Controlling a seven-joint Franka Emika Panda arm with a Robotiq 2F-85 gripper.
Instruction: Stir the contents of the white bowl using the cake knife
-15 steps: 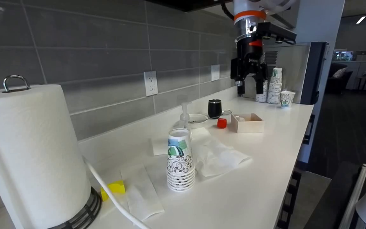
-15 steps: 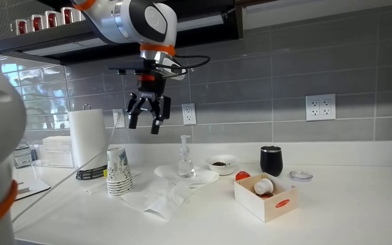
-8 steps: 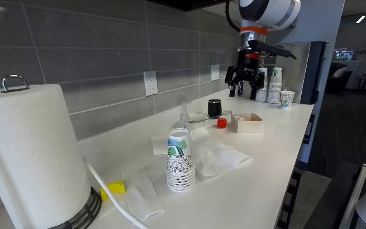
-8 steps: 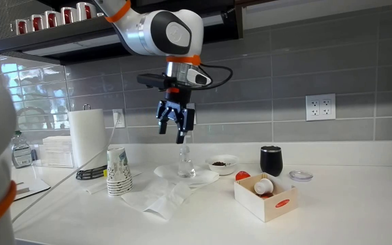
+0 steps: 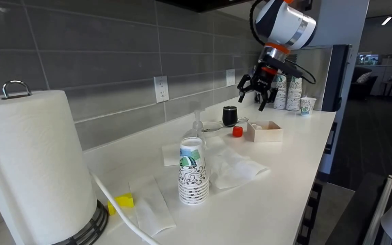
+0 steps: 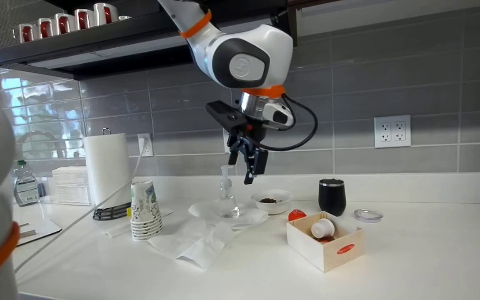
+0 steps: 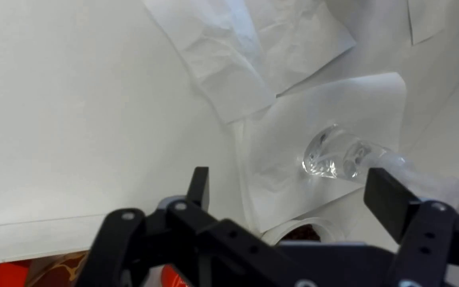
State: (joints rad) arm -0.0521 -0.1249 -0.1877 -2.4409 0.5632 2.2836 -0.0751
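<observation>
The white bowl [image 6: 279, 207] stands on the counter near the backsplash, with dark brown contents. In an exterior view the bowl [image 5: 212, 133] is partly behind the soap dispenser. In the wrist view the bowl [image 7: 329, 229] is partly hidden by my gripper. I cannot make out a cake knife; a thin grey streak at the bowl in an exterior view is too small to tell. My gripper [image 6: 241, 171] is open, empty and tilted, in the air above the counter near the soap dispenser. Its fingers are wide apart in the wrist view [image 7: 289, 177] and an exterior view [image 5: 251, 103].
A clear soap dispenser [image 6: 227, 200] stands on white napkins [image 6: 200, 246] beside the bowl. A red capsule [image 6: 296, 215], wooden box [image 6: 306, 243], black cup [image 6: 332, 198] and clear lid [image 6: 368, 215] are on its other side. A paper cup stack [image 5: 193, 173] and overhead shelf [image 6: 111, 50] are near.
My arm has swung across the counter toward the bowl and lowered. The gripper has tilted and stays open. The objects on the counter have not moved.
</observation>
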